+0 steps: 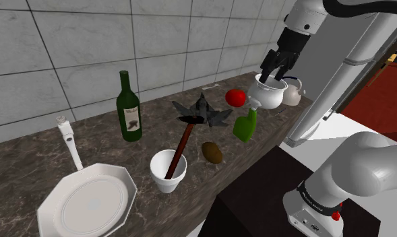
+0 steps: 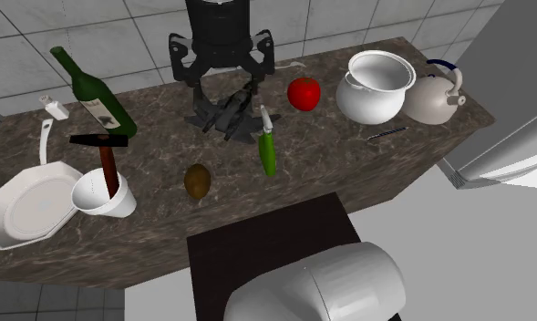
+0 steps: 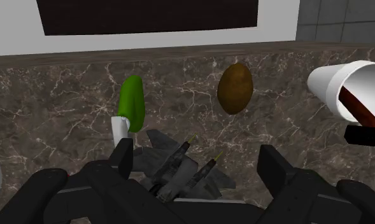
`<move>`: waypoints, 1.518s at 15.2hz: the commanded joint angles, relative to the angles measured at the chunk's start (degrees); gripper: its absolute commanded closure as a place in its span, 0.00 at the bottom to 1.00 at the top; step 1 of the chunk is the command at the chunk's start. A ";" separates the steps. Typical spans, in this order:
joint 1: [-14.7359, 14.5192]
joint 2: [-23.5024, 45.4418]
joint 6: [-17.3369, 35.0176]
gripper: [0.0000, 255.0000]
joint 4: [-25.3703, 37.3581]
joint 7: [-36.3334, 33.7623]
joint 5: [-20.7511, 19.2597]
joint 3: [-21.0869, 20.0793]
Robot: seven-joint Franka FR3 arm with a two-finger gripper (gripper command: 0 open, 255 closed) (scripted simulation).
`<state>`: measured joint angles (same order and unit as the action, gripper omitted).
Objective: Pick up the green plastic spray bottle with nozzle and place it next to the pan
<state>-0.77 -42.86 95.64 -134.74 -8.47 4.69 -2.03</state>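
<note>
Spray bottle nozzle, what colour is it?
White nozzle on the green spray bottle; clearest in the wrist view.

Soft, even light falls in the shoulder view, and the marble counter (image 1: 28, 156) carries only faint shadows. The wine bottle (image 1: 129, 111) and the white pot (image 2: 371, 102) show small pale highlights. The wrist view is somewhat dimmer.

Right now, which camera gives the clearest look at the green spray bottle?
The wrist view: the green spray bottle lies close ahead, with its body and white nozzle both plain. The second exterior view shows it slim, lying beside the toy jet. The shoulder view shows it beside the white pot.
</note>
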 commanded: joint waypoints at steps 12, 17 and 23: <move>4.79 5.38 19.77 0.00 -13.87 4.88 -4.11 5.99; 5.25 7.49 24.61 0.00 -16.53 5.43 -4.43 6.69; 5.12 9.29 28.80 0.00 -18.91 5.52 -4.31 6.75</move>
<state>4.39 -33.63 124.12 -153.43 -2.90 0.35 4.76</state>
